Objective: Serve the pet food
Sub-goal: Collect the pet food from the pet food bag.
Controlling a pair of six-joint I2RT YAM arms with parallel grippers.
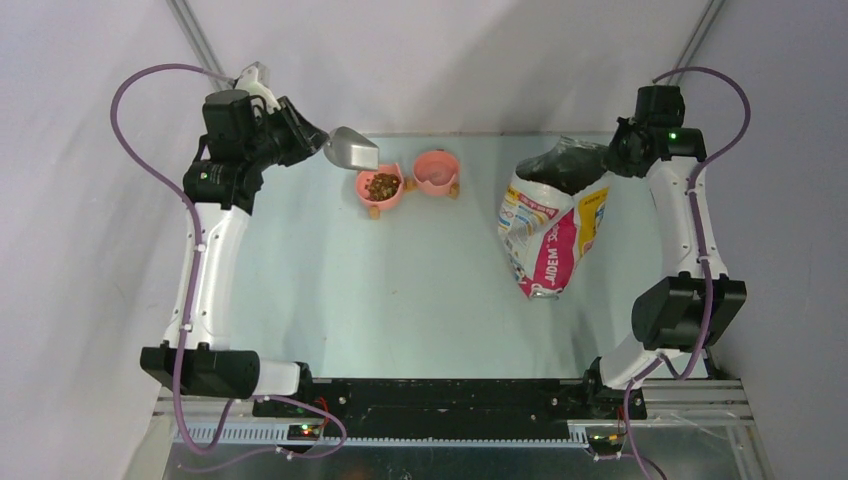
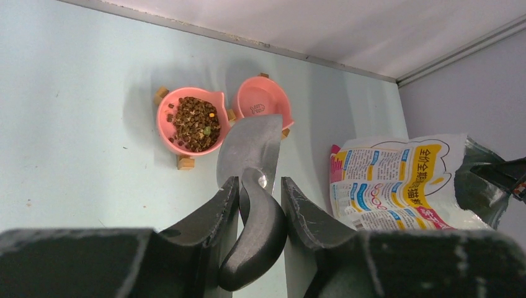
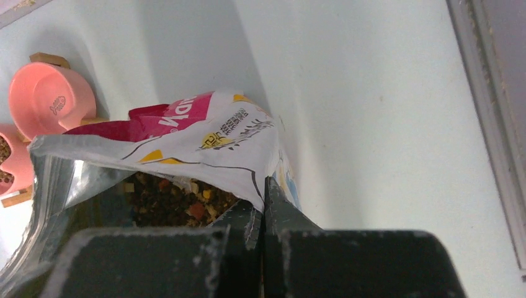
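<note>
The pet food (image 1: pixel 382 185) heaps in one pink bowl (image 2: pixel 163 121) at upper centre of the top view. The second bowl (image 1: pixel 436 172) beside it is bare, so I judge one serving done and perhaps one left. The scoop (image 1: pixel 352 150) looks empty, its handle clamped in the left gripper (image 2: pixel 259 186). Only the right wrist view shows more food inside the bag (image 3: pixel 186 143), its rim pinched by the right gripper (image 3: pixel 263 208) above the counter (image 1: pixel 400 290)
</note>
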